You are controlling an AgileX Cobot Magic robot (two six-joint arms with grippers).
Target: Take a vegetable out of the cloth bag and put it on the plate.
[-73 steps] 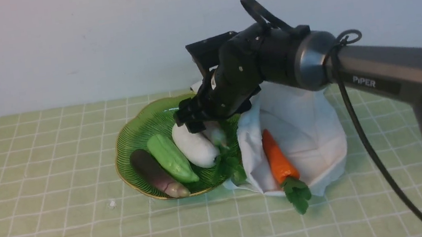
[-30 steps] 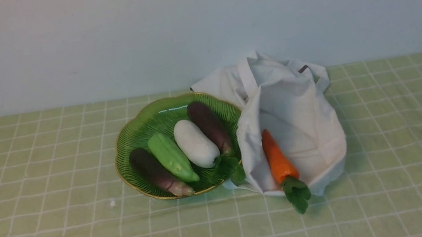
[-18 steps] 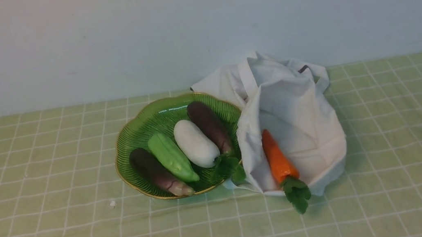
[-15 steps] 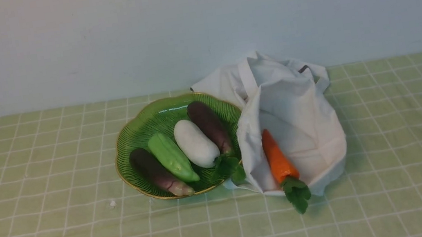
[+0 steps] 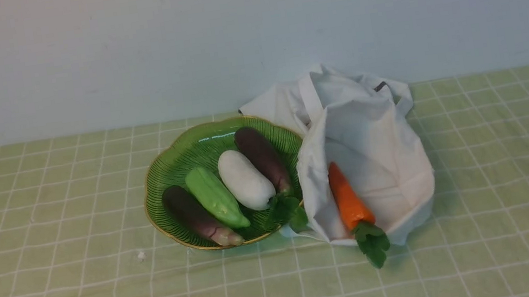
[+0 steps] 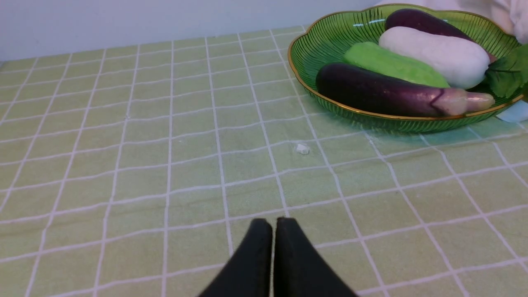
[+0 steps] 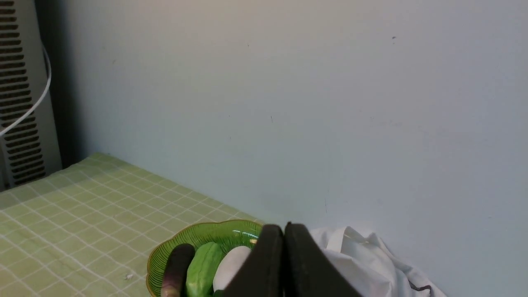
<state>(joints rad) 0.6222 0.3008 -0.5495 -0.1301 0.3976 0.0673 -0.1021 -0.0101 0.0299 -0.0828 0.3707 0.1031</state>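
The vegetable, a dark purple eggplant (image 5: 261,157), lies on the green plate (image 5: 164,170) at its right side, stem tip toward the front; it also shows in the left wrist view (image 6: 420,20). The white cloth bag (image 5: 369,123) lies crumpled against the plate's right rim. Neither arm shows in the front view. My left gripper (image 6: 273,220) is shut and empty, low over the tablecloth in front of and to the left of the plate (image 6: 396,119). My right gripper (image 7: 284,226) is shut and empty, high up, well back from the plate (image 7: 198,235) and bag (image 7: 371,264).
An orange carrot (image 5: 349,201) lies in the bag's mouth, leaves hanging out. The plate also holds a purple vegetable with a beige-pink tip (image 5: 196,215), a green gourd (image 5: 214,197), a white vegetable (image 5: 244,180) and green leaves (image 5: 286,210). A small white scrap (image 5: 141,256) lies on the tablecloth.
The right arm, which was over the plate 2.4 s ago, has pulled out of the front view and left the eggplant on the plate. Nothing on the table has moved in the last second.
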